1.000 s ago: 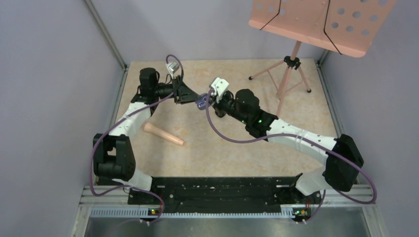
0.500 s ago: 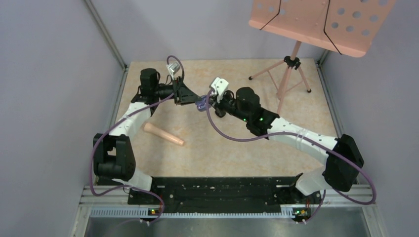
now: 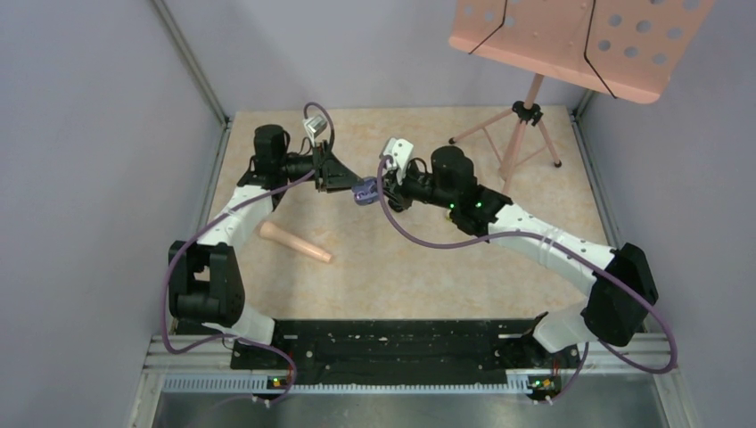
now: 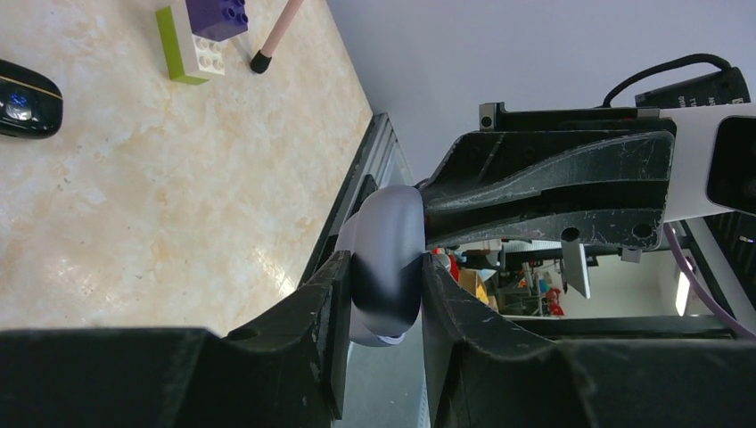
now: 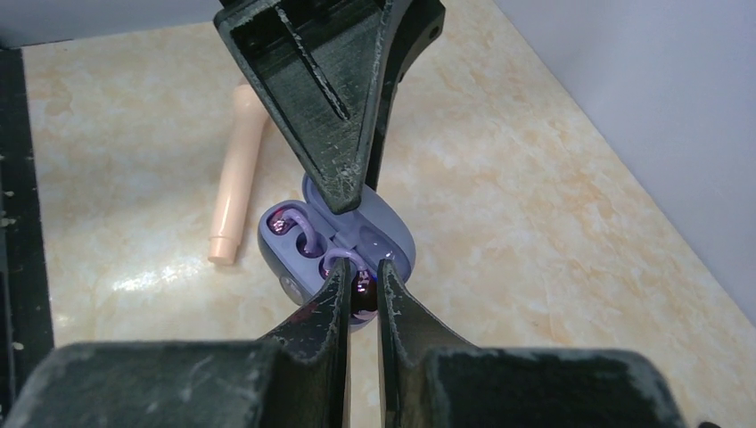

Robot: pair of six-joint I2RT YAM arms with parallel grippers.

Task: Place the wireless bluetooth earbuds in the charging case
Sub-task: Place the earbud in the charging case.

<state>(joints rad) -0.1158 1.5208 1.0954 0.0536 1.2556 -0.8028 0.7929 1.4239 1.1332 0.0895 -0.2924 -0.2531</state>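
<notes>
The charging case (image 5: pixel 392 236) and ring-like earbuds (image 5: pixel 301 230) are coloured pale purple; the tabletop (image 5: pixel 535 205) is marbled beige; the block (image 4: pixel 203 36) is banded purple, white and lime.

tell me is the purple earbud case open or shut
Open. The right wrist view looks into the charging case, its inside exposed, with a pale purple earbud sitting in one well.

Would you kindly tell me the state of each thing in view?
left gripper: shut on the charging case.
right gripper: shut on the second purple earbud.
charging case: open, held aloft.
first purple earbud: seated in the case.
second purple earbud: at its slot, whether fully seated unclear.
peach cylinder: lying on its side.
</notes>
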